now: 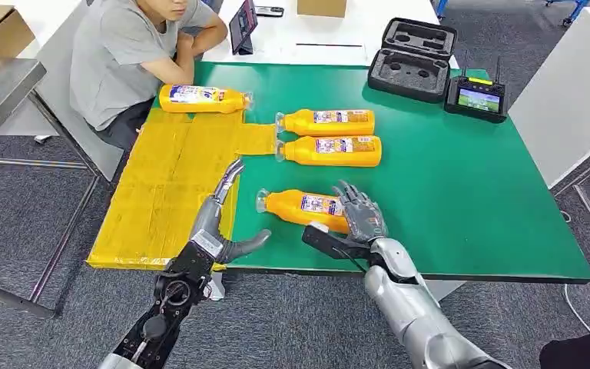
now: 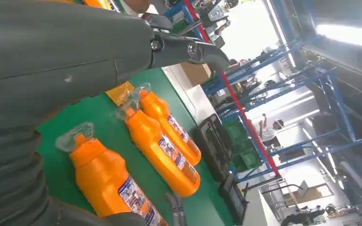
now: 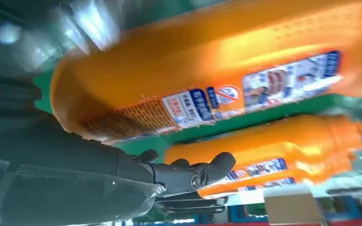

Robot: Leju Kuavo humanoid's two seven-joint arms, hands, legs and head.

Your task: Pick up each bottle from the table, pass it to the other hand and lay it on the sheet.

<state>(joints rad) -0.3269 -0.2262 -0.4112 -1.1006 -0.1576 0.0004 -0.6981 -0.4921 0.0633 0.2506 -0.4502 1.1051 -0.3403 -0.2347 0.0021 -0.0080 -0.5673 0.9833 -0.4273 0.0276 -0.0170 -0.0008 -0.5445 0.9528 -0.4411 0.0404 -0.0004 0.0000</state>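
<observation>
Step in hand: pick-up of nearest bottle point(image 1: 303, 206), lying on its side on green worktop point(image 1: 469, 200) near the front edge, cap toward yellow sheet point(image 1: 169, 192).
Right hand point(image 1: 361, 215): over the base end of that bottle, fingers point(image 1: 351, 198) spread across it, apparently touching; firm grip not confirmed, bottle not lifted.
Left hand point(image 1: 219, 223): held high above sheet's edge, fingers apart, holding nothing.
Other stock: two bottles point(image 1: 330, 136) side by side farther back; one bottle point(image 1: 200, 98) laid at sheet's far edge.
Next move, as judged: close around body, lift level, carry across to waiting left hand.
</observation>
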